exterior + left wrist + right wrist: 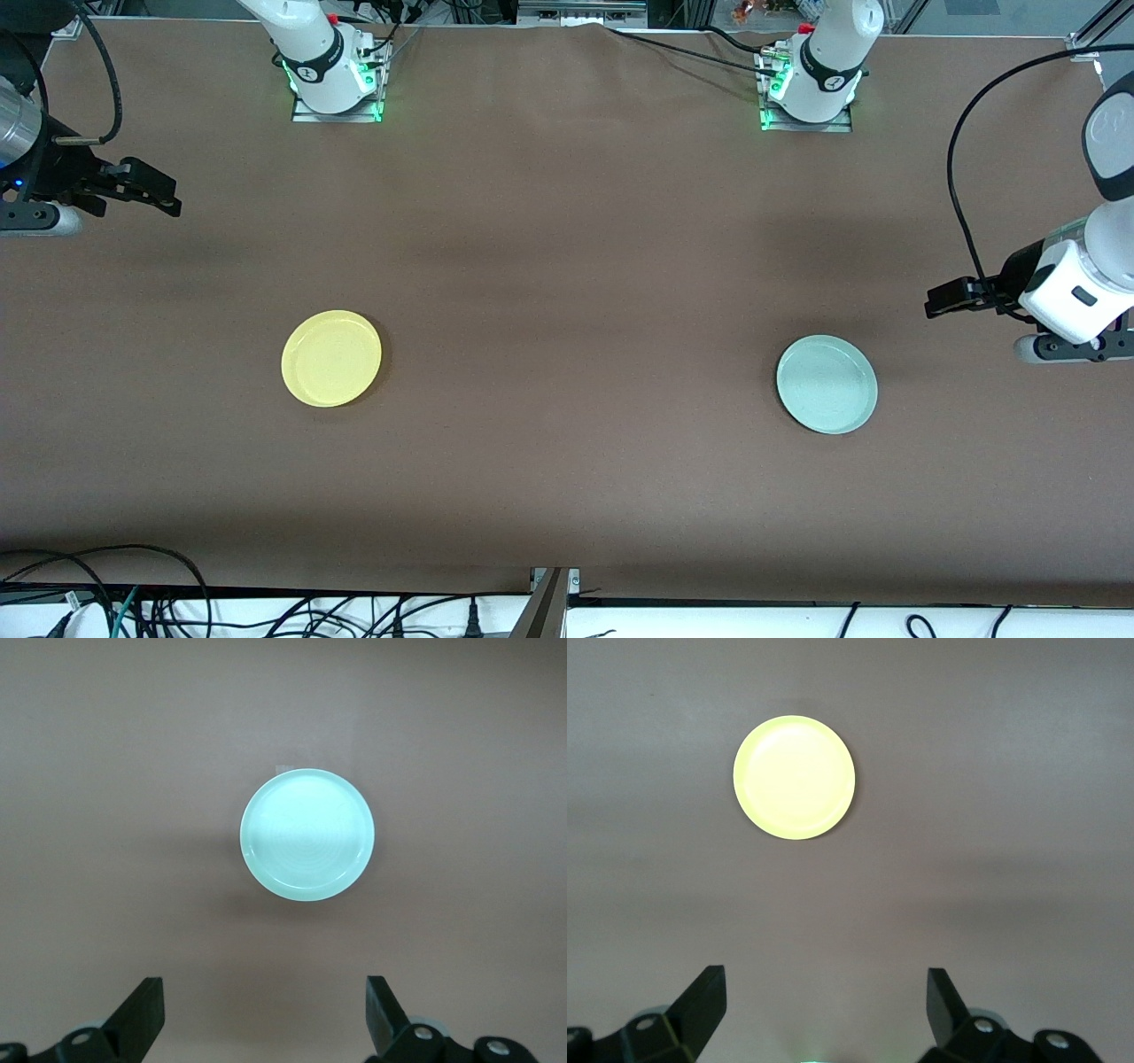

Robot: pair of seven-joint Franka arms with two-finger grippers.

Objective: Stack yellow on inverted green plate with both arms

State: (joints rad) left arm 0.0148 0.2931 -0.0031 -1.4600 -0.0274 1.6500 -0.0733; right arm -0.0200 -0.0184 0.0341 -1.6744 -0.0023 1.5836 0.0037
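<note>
Brown table (567, 266): empty yellow (331, 358) and green plate (827, 384) well apart, left claw (266, 1019) and right claw (826, 1014) spread.

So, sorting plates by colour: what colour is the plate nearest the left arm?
Pale mint green plate; left wrist view shows it best.

Count: two plates on the table (567, 266), one yellow (331, 358) toward the right arm's end and one green plate (827, 384) toward the left arm's end, both nearer the front edge than the base edge, neither at a corner. Two arms, two bases along the top edge, and two grippers: left gripper (941, 299) up over the left arm's end edge, right gripper (151, 190) up over the right arm's end edge.
</note>
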